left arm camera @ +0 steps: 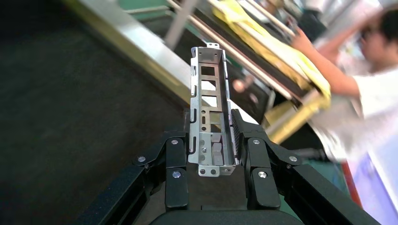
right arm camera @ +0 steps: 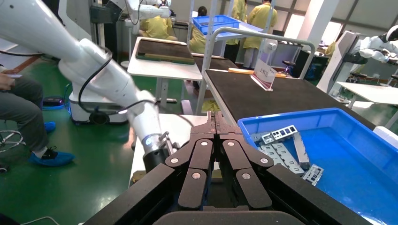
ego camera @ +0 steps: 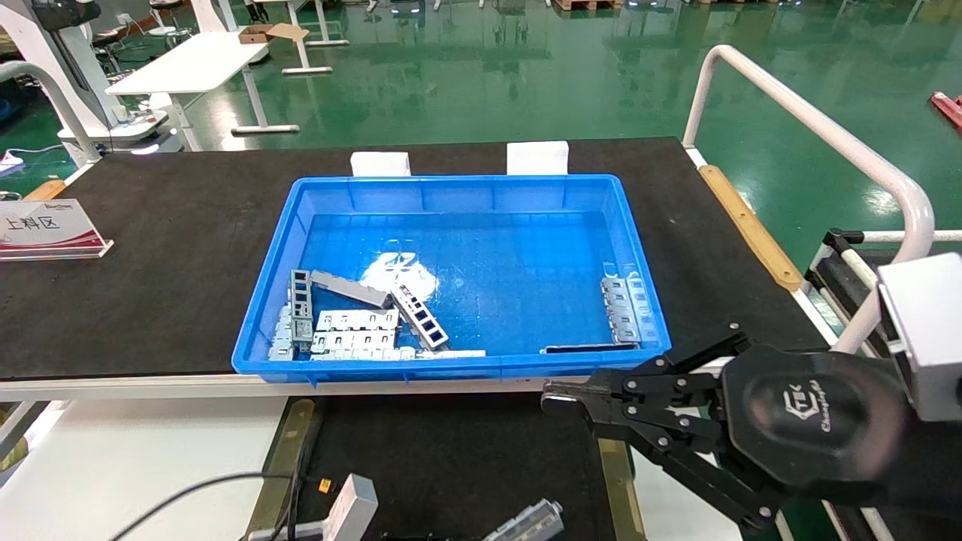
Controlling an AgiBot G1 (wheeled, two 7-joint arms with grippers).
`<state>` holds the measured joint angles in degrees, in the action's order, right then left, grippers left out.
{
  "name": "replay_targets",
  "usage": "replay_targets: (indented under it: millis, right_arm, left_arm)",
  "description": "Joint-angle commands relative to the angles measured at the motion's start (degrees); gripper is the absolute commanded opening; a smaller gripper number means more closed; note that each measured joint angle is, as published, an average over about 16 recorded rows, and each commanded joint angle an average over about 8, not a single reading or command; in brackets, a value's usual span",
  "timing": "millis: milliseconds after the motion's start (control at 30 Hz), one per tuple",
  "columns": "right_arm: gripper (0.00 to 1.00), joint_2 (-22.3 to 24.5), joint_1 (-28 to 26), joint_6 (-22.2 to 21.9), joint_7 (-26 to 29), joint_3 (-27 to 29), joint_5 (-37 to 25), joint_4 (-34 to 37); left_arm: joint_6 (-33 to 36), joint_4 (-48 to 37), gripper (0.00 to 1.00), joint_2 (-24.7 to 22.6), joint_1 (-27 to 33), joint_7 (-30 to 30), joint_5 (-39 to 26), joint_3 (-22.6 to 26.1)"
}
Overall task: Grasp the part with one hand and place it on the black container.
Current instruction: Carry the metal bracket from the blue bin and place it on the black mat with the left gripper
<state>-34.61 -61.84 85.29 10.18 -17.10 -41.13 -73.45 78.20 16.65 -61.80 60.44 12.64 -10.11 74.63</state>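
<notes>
The part (left arm camera: 210,112), a slim grey metal channel with rectangular cutouts, stands lengthwise between the fingers of my left gripper (left arm camera: 211,129), which is shut on its side walls. Beneath and beside it lies the black container (left arm camera: 65,122) with a brass-coloured strip (left arm camera: 136,56). In the head view the part's end (ego camera: 526,520) pokes in at the bottom edge, above the black container (ego camera: 451,451); the left gripper itself is below that edge. My right gripper (ego camera: 558,402) hovers shut and empty by the container's right strip, its fingertips (right arm camera: 214,123) pressed together.
A blue bin (ego camera: 263,315) on the black tabletop mat (ego camera: 150,255) holds several more grey parts (ego camera: 353,323) at its near left and some (ego camera: 624,308) at its near right. A white rail (ego camera: 812,128) rises at the right. A sign (ego camera: 45,229) stands far left.
</notes>
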Motion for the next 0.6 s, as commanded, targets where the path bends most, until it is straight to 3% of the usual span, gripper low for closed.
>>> replay_targets:
  millis: [33,600]
  right_arm:
    - [0.0,0.0,0.0,0.0,0.0,-0.01,0.0,0.0]
    - [0.0,0.02,-0.01,-0.02,-0.03,-0.06,0.04,0.0]
  left_arm:
    - [-1.68,-0.11,0.0,-0.3,-2.32,-0.12,1.73,-0.9]
    - [-19.79,2.48,0.0,-4.3,-11.74,3.03,14.0,-8.77]
